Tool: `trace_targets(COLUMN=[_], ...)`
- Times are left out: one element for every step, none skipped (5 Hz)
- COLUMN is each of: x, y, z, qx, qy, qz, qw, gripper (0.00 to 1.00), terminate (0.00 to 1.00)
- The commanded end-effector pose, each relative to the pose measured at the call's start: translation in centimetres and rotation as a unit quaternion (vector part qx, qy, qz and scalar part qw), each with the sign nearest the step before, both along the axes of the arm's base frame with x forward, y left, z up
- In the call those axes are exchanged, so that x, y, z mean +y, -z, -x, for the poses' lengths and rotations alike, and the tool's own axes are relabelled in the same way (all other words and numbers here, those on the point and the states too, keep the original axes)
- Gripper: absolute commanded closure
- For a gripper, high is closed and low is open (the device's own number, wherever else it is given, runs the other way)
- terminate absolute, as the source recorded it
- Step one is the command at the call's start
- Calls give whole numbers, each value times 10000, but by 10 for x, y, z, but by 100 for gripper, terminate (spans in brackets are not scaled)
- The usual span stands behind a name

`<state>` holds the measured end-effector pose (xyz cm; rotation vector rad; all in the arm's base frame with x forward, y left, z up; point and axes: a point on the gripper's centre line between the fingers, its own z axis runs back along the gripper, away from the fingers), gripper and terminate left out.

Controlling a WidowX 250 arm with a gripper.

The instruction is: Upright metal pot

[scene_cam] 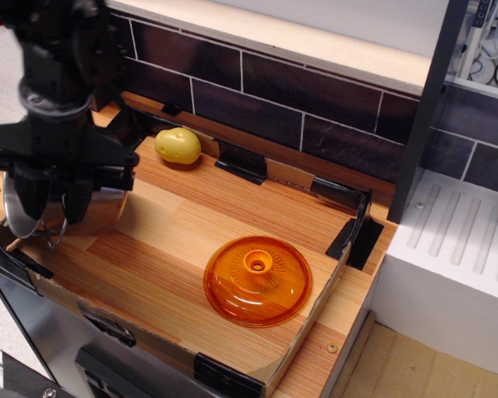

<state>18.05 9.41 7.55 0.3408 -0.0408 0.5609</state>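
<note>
One pot (21,207) is what I care about, and it sits at the far left of the table (191,240), mostly hidden behind my arm. I see a bright steel rim low on the left and a wire loop handle hanging beneath it, so I judge the pot is tilted, partway to upright, not yet standing on its base. My tool (66,203) reaches down right at the pot; it looks clamped on the wall or rim, but the arm covers the contact, so I cannot tell for sure.

Room is tight here: the cardboard edge (17,228) runs just beside the pot, and the table's left limit lies close beyond. To the right the wood is open. A potato (178,146) rests near the back wall (257,91), and the orange lid (258,280) lies well apart toward the front right.
</note>
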Motion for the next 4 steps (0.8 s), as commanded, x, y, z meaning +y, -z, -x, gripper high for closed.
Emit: trace_targets(x=[-15, -28, -36, -39], y=[-12, -15, -21, -23], z=[-20, -30, -44, -53], qx=[389, 629, 940, 984], qy=[-518, -844, -1187, -1354], qz=[-240, -440, -633, -678], qw=[9976, 9935, 9864, 9836], gripper=[100, 100, 100, 100], terminate=[0, 0, 0, 0])
